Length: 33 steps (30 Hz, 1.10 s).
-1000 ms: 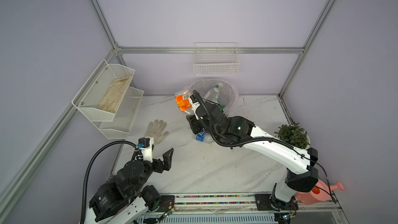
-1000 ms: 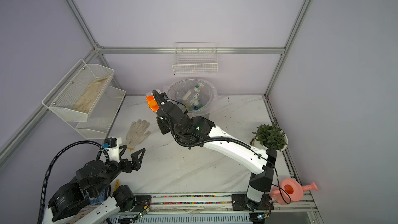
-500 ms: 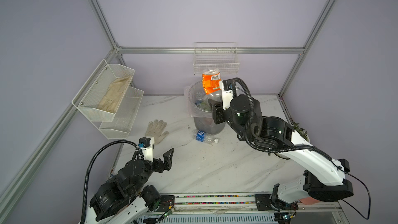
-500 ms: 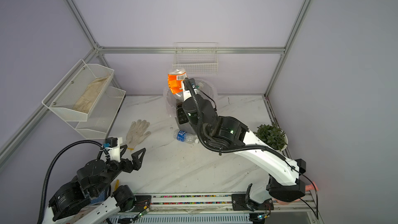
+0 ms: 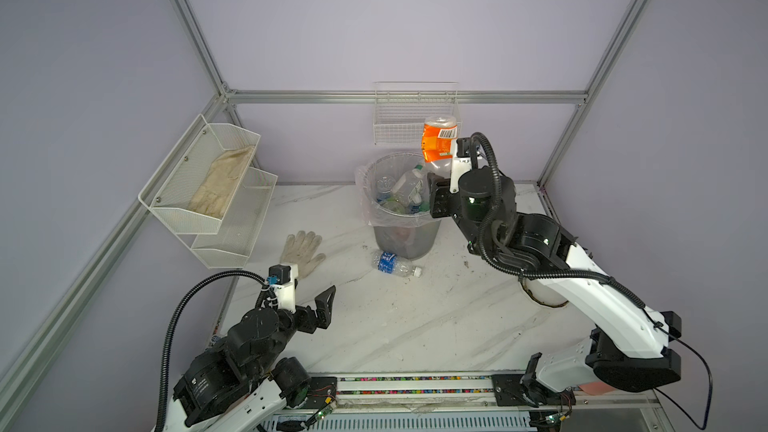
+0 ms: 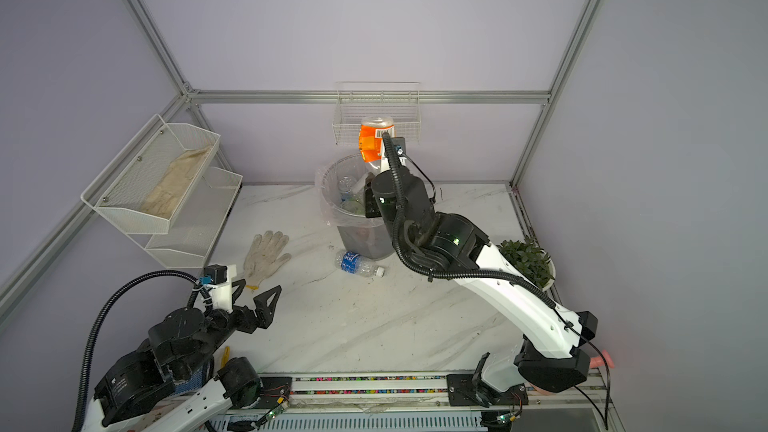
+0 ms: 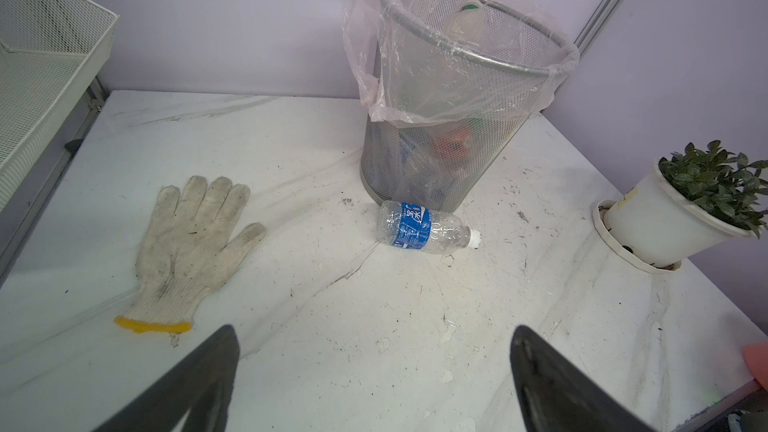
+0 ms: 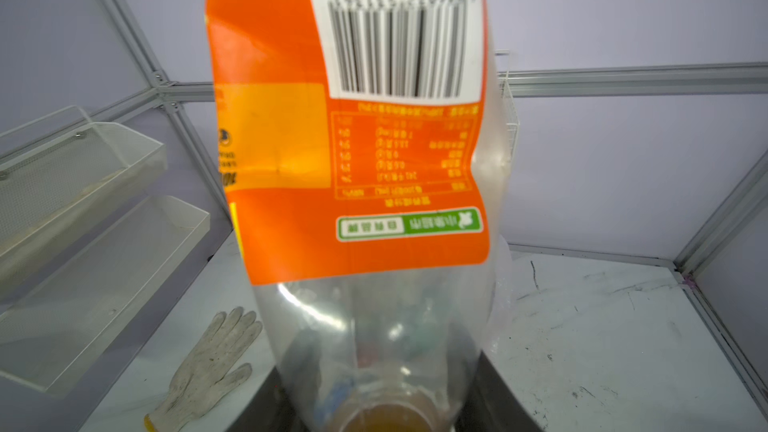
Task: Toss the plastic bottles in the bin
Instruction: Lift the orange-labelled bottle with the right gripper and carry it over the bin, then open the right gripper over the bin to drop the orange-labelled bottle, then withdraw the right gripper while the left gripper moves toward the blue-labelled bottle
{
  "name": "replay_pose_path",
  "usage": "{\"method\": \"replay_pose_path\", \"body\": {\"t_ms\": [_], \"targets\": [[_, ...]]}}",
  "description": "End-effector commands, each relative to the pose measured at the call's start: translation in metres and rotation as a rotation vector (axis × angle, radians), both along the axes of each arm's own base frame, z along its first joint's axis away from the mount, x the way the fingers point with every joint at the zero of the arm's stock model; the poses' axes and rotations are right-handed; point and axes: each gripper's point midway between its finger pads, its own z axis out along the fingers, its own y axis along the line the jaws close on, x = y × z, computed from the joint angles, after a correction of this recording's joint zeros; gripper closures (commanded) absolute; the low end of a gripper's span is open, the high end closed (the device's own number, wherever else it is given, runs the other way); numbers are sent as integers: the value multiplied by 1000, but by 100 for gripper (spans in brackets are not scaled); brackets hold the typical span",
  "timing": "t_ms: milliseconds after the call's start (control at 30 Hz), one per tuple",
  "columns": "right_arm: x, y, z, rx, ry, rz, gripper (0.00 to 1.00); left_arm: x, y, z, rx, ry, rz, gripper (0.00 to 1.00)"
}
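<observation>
My right gripper (image 5: 442, 174) (image 6: 373, 184) (image 8: 374, 388) is shut on the neck end of an orange-labelled plastic bottle (image 5: 437, 141) (image 6: 371, 144) (image 8: 353, 139). The bottle stands base-up over the right rim of the bin (image 5: 405, 238) (image 6: 361, 238) (image 7: 436, 151). That grey mesh bin has a clear bag liner and holds several bottles (image 5: 407, 184). A clear blue-labelled bottle (image 5: 395, 264) (image 6: 357, 264) (image 7: 424, 228) lies on the table in front of the bin. My left gripper (image 5: 309, 295) (image 6: 253, 290) (image 7: 374, 351) hovers open and empty near the table's front left.
A dirty white glove (image 5: 301, 249) (image 7: 191, 243) lies left of the fallen bottle. White wire shelves (image 5: 208, 184) hang on the left wall and a wire basket (image 5: 415, 118) on the back wall behind the held bottle. A potted plant (image 6: 528, 261) (image 7: 665, 226) stands at the right.
My right arm swung the orange-labelled bottle from left of the bin up and across to over its right rim. The left arm stayed still.
</observation>
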Motion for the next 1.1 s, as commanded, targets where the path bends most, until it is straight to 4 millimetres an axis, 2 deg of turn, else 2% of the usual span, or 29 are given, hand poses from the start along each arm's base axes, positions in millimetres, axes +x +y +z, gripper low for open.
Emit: {"method": "replay_pose_path", "body": {"t_ms": [0, 100, 133, 167, 200, 300, 467, 767, 900, 1067], "targets": [[32, 10, -37, -23, 104, 43, 59, 4, -4, -10, 33, 12, -9, 0], [61, 13, -66, -55, 169, 33, 55, 4, -4, -10, 33, 11, -6, 0], [68, 14, -73, -67, 191, 26, 46, 4, -4, -10, 33, 10, -6, 0], [71, 16, -77, -79, 210, 24, 28, 4, -4, -10, 33, 11, -6, 0], [73, 17, -78, -91, 220, 20, 4, 4, -4, -10, 33, 11, -7, 0], [74, 13, -66, -83, 209, -1, 2, 3, -3, -9, 29, 7, -5, 0], [56, 8, -45, -22, 179, 37, 2, 4, -3, -10, 32, 11, -6, 0], [20, 1, -40, 70, 167, 136, 2, 10, -10, -18, 59, 57, -2, 0], [6, -11, -48, 78, 176, 144, 2, 18, -23, -28, 67, 110, -13, 0], [-11, -26, -79, 61, 226, 139, 2, 32, -51, -57, 14, 211, -32, 0]]}}
